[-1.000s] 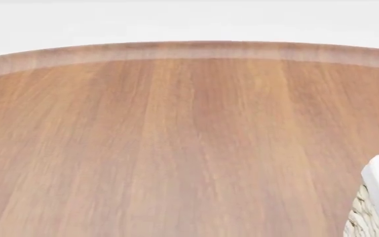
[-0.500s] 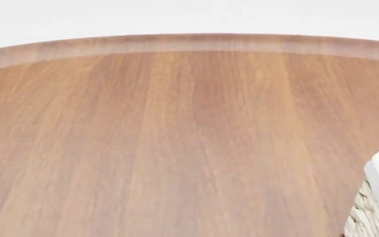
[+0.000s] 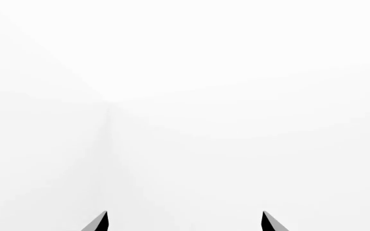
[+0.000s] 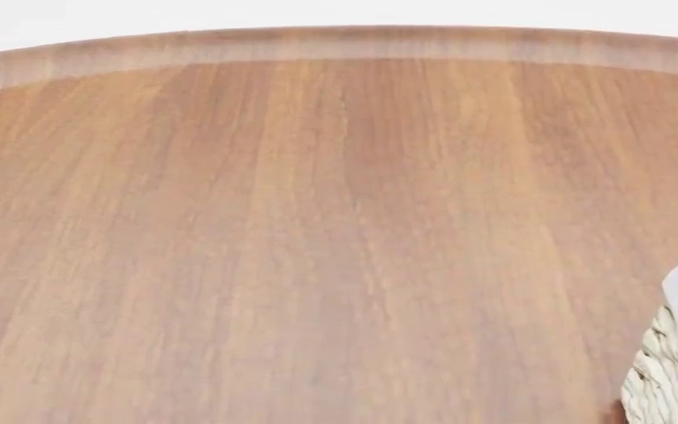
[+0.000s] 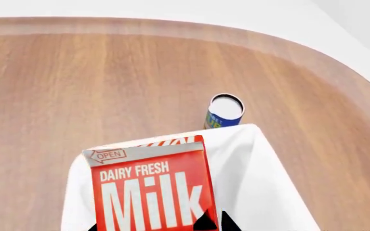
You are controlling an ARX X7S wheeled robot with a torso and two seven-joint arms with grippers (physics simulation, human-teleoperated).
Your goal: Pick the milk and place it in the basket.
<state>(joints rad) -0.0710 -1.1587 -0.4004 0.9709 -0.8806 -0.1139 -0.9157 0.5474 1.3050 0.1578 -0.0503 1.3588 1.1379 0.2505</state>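
The milk (image 5: pixel 150 187), a red carton with white "Milk" lettering, is upright between my right gripper's (image 5: pixel 152 227) dark fingertips (image 5: pixel 204 224), which are shut on its sides. It hangs over the basket, whose white cloth lining (image 5: pixel 262 183) spreads below and around it. In the head view only one corner of the basket (image 4: pixel 674 362) shows, at the lower right: white cloth rim over woven wicker. My left gripper (image 3: pixel 185 224) is open and empty, facing a blank white background. Neither arm shows in the head view.
A small can (image 5: pixel 224 111) with a white top and blue-green label stands on the table just beyond the basket's far corner. The round wooden table (image 4: pixel 315 221) fills the head view, its curved far edge (image 4: pixel 339 42) at the top.
The head view has tilted down: the table's far edge and the basket corner sit higher in the picture than before.
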